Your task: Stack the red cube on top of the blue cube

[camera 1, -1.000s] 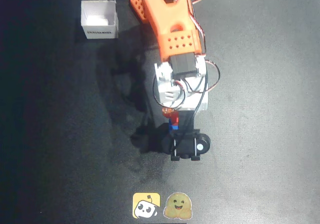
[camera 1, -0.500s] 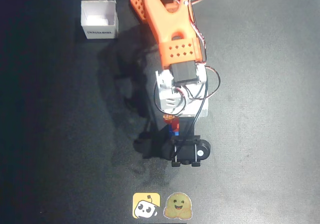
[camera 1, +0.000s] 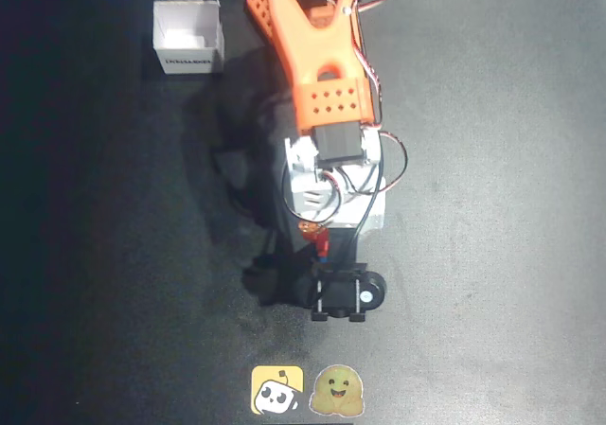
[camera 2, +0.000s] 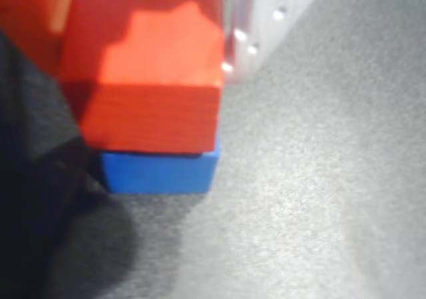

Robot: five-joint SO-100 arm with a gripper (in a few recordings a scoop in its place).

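In the wrist view the red cube [camera 2: 150,79] sits directly over the blue cube [camera 2: 160,171], whose top strip and front face show just beneath it; whether the two touch I cannot tell. My gripper [camera 2: 143,19] is shut on the red cube, with an orange finger [camera 2: 33,9] on the left and a pale clear finger [camera 2: 243,19] on the right. From overhead, the orange arm reaches down the picture and the gripper [camera 1: 320,240] shows a sliver of the red cube [camera 1: 322,243] under the white wrist. The blue cube is hidden there.
A white open box [camera 1: 187,37] stands at the top left of the dark table [camera 1: 492,255]. Two stickers, yellow [camera 1: 276,390] and green-brown [camera 1: 339,392], lie at the bottom edge. The black wrist camera [camera 1: 346,294] hangs just below the gripper.
The arm has shifted a little left and down the overhead picture with the red cube still held. The blue sliver seen below the red one earlier is now covered.
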